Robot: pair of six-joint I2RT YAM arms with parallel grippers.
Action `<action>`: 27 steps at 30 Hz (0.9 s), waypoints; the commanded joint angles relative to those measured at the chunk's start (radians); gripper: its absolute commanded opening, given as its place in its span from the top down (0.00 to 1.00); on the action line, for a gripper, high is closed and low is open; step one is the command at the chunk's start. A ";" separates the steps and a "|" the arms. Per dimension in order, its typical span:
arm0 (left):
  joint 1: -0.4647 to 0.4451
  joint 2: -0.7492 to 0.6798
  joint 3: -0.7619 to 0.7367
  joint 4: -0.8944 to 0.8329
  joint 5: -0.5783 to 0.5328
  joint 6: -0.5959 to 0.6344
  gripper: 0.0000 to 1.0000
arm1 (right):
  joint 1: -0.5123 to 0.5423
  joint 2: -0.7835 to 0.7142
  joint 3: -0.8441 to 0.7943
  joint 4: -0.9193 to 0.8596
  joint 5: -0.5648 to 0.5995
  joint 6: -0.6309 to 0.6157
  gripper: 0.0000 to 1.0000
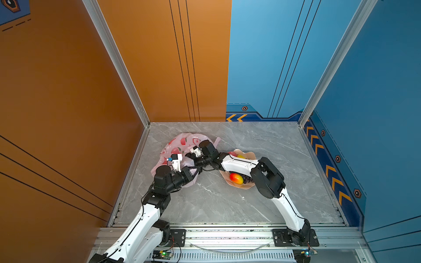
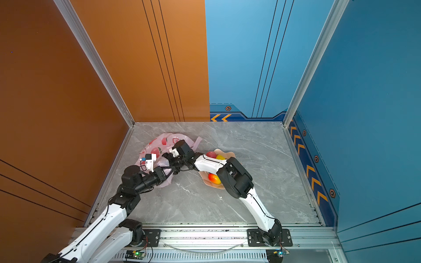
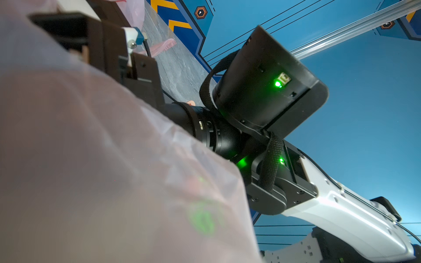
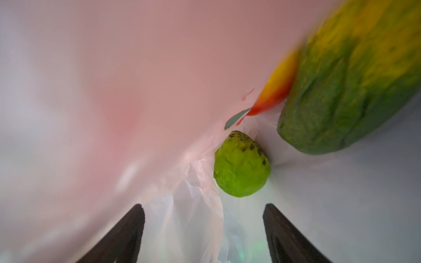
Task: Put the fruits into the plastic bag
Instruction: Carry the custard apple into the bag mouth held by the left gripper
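The pale-pink plastic bag [image 1: 180, 145] [image 2: 159, 143] lies at the back left in both top views. My left gripper [image 1: 195, 169] is shut on the bag's near edge, and the film [image 3: 91, 159] hides its jaws in the left wrist view. My right gripper [image 1: 188, 155] reaches across into the bag mouth. In the right wrist view it [image 4: 203, 205] is open with nothing between the fingers. Ahead of it inside the bag lie a green round fruit [image 4: 242, 164], a green-yellow cucumber shape [image 4: 350, 86] and a sliver of orange-red fruit [image 4: 275, 88].
A peach scalloped bowl [image 1: 239, 185] stands right of the bag, partly under my right forearm [image 1: 239, 164]. It holds a red-yellow mango [image 1: 236, 178], purple grapes [image 1: 247, 180], a red apple [image 1: 231, 153] and a yellow piece [image 1: 241, 156]. Walls close the table on three sides.
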 commanded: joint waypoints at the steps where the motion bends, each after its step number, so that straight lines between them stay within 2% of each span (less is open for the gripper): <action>1: 0.012 -0.017 -0.014 0.015 0.002 0.004 1.00 | 0.001 -0.021 0.017 -0.027 -0.020 -0.035 0.20; 10: 0.023 -0.035 -0.014 -0.002 0.007 0.005 1.00 | -0.006 -0.053 -0.009 -0.061 0.005 -0.070 0.21; 17: 0.041 -0.073 -0.015 -0.030 0.004 0.005 1.00 | -0.031 -0.145 -0.032 -0.298 0.129 -0.238 0.21; 27: 0.059 -0.120 -0.013 -0.089 -0.001 0.007 1.00 | -0.065 -0.291 -0.067 -0.538 0.271 -0.407 0.22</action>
